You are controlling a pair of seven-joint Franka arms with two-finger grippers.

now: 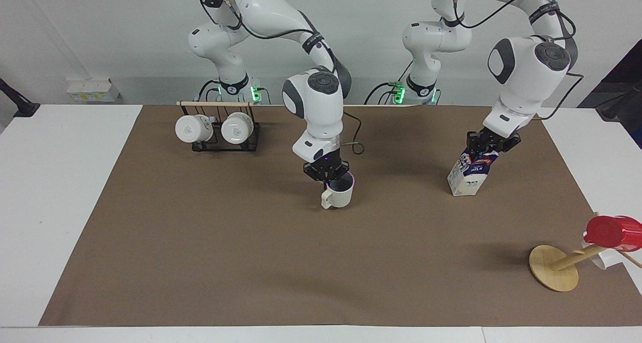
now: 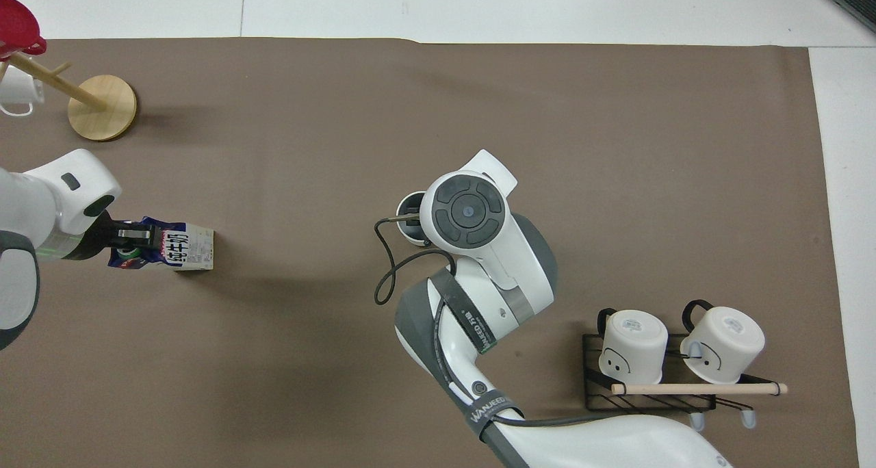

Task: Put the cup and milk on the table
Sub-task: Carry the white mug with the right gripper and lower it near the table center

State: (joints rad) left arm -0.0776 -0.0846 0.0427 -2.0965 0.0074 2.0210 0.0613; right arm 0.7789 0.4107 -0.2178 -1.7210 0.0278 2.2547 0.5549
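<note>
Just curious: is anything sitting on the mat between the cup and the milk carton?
No. Between the cup and the milk only bare brown mat shows, in both views.

cream cup (image 1: pixel 339 197), blue-and-white milk (image 1: pixel 470 176)

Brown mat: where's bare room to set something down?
On the brown mat, bare stretches lie between the cup and the milk, and farther from the robots than both. Crowded at the mug rack and the wooden stand.
</note>
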